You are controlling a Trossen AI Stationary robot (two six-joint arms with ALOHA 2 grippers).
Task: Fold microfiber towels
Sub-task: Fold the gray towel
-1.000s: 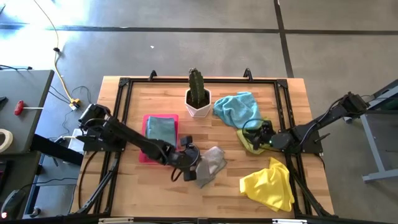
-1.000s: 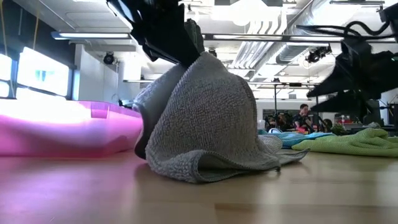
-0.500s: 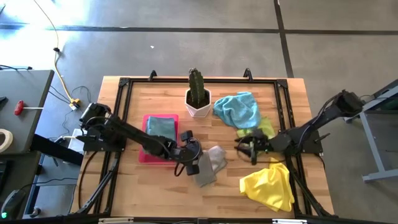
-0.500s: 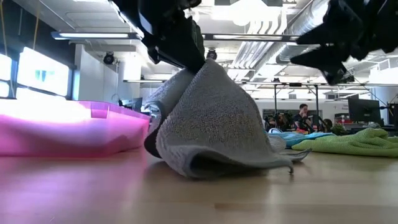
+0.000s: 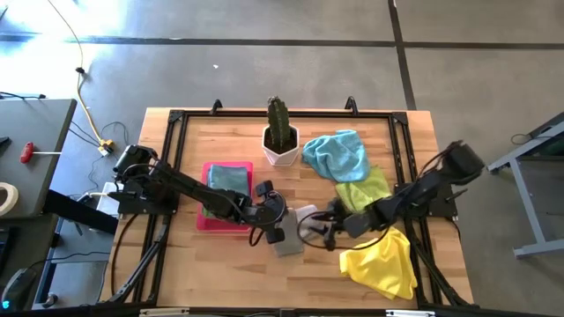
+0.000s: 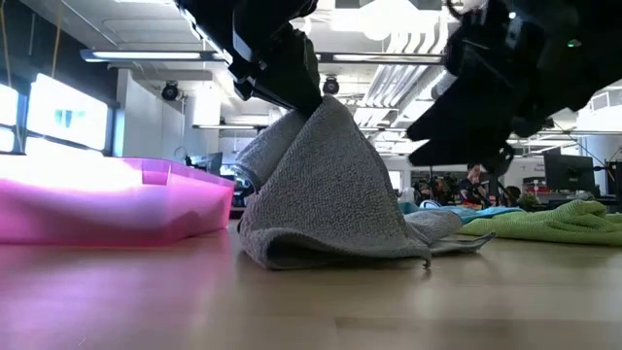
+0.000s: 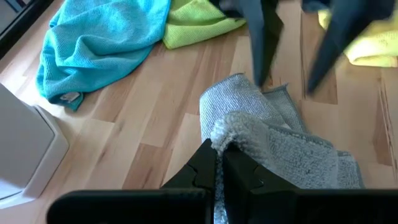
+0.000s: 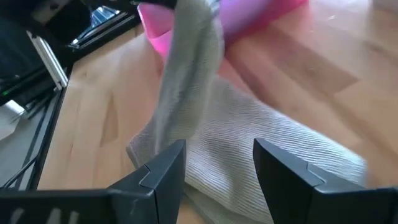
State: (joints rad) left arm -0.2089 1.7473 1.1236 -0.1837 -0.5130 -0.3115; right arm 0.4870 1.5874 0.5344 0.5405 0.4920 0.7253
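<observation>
A grey towel [image 5: 298,231] lies bunched near the table's middle, its lower folds [image 6: 330,248] on the wood. My left gripper [image 5: 275,224] is shut on a raised part of it. My right gripper [image 5: 322,231] is open and empty, just to the towel's right, fingers pointing at it. In the right wrist view the towel [image 8: 261,143] lies ahead of the spread fingers [image 8: 163,171]. A light blue towel [image 5: 337,154], a lime green towel [image 5: 363,189] and a yellow towel [image 5: 383,260] lie at the right. My left gripper pinches a raised, bunched part of the grey towel [image 7: 236,130] between its two fingers; one layer or several, I cannot tell. The fingers come slanting down from the table's left. The towel hangs from them like a tent [image 6: 326,126], its lower part on the table.
A pink tray [image 5: 208,217] with a folded blue-green towel [image 5: 227,180] stands left of the grey towel. A cactus in a white pot [image 5: 281,141] stands at the far middle. A black frame [image 5: 176,119] runs along the table's edges. People show in the room beyond [image 6: 473,180].
My right gripper has left the lime green towel and gone toward the table's left and near edge, ending beside the grey towel. My left gripper has gone a little toward the table's far side with the held part; the towel's peak has followed and its base has stayed on the table.
</observation>
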